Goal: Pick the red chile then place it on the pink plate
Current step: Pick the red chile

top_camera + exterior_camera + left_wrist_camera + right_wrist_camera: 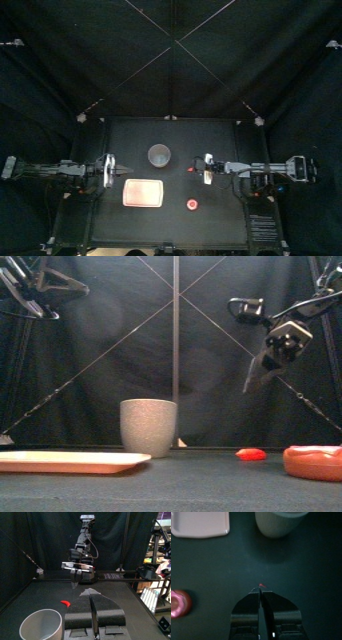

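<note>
At 4 o'clock from the cup [160, 154], my right gripper [260, 590] hangs clenched and empty above the red chile [250, 454], and my left gripper [93, 596] is clenched too.

Cup [160, 154] stands mid-bench [127, 135], toward the back. Plate [142, 192] lies flat in front of the cup, slightly left, well apart from it. Chile [250, 454] lies on the bench right of the cup, not touching it; ring-shaped toy [314, 462] sits nearer the front edge, right of the plate, in front of the chile.
</note>
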Tool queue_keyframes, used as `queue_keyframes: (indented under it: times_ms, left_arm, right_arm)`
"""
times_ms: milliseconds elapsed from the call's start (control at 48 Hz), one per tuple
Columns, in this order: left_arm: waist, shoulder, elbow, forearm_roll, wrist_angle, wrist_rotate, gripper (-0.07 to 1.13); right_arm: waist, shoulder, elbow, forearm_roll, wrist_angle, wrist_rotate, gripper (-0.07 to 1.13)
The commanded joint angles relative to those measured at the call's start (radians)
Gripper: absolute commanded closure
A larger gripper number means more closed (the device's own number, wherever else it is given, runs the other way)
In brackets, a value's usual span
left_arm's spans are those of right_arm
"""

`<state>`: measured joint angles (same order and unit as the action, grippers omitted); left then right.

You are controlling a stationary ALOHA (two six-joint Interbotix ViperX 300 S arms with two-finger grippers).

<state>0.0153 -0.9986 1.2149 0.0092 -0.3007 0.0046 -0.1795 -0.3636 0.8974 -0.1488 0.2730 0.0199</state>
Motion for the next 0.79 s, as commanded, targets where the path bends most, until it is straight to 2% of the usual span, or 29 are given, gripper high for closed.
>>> queue_keyframes:
  times_ms: [21, 146, 250, 479, 792]
  left_arm:
    - [0.005, 0.003, -0.009, 0.002, -0.008, 0.0, 1.1]
    - [0.015, 0.003, -0.006, 0.003, -0.008, 0.0, 1.1]
    - [0.021, 0.003, -0.003, 0.002, -0.009, 0.0, 1.1]
    - [0.026, 0.003, 0.002, 0.003, -0.009, 0.0, 1.1]
    - [0.029, 0.003, 0.002, 0.002, -0.009, -0.002, 1.1]
  right_arm:
    - [-0.003, 0.057, -0.057, -0.051, 0.08, 0.003, 0.51]
    - [-0.008, 0.109, -0.087, -0.1, 0.141, -0.003, 0.31]
    - [-0.009, 0.15, -0.112, -0.164, 0.209, -0.008, 0.22]
    - [-0.002, 0.238, -0.167, -0.25, 0.313, -0.012, 0.21]
    - [-0.006, 0.373, -0.244, -0.232, 0.298, -0.012, 0.21]
